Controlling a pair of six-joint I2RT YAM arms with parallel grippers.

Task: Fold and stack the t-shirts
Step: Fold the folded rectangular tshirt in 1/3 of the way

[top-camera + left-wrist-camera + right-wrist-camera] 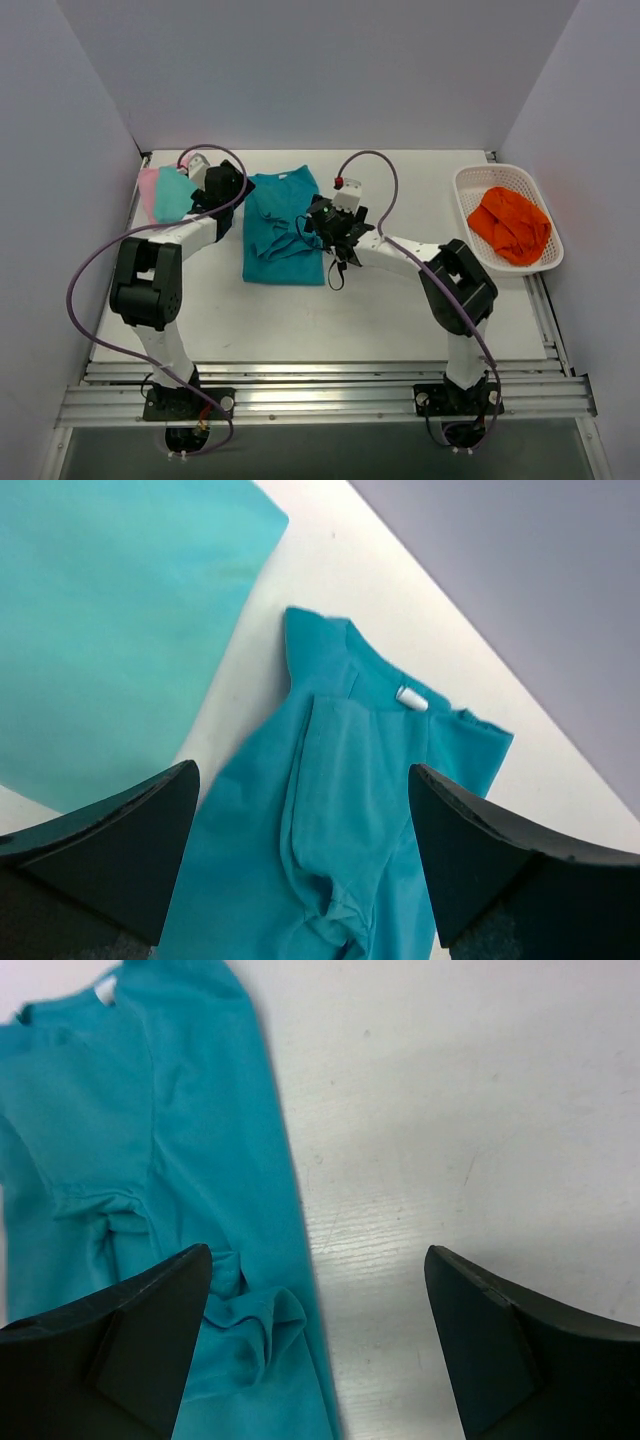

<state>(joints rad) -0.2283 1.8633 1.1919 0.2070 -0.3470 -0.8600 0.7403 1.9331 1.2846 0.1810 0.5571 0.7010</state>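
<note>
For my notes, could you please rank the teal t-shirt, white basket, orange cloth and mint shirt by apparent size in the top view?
Teal t-shirt and white basket: about alike, unranked.
Then orange cloth.
Smallest: mint shirt, partly hidden.

A robotics lab cell, this one: a white bench [400, 320] boxed in on three sides by plain pale walls [330, 70], like a test booth. Aluminium rails [320, 395] run along the near edge, and two robot arms stand bolted there, the left arm [148, 282] and the right arm [458, 285], each trailing a looping purple cable [70, 290]. On the bench, a teal t-shirt [283, 228] and a white basket [460, 205].
</note>
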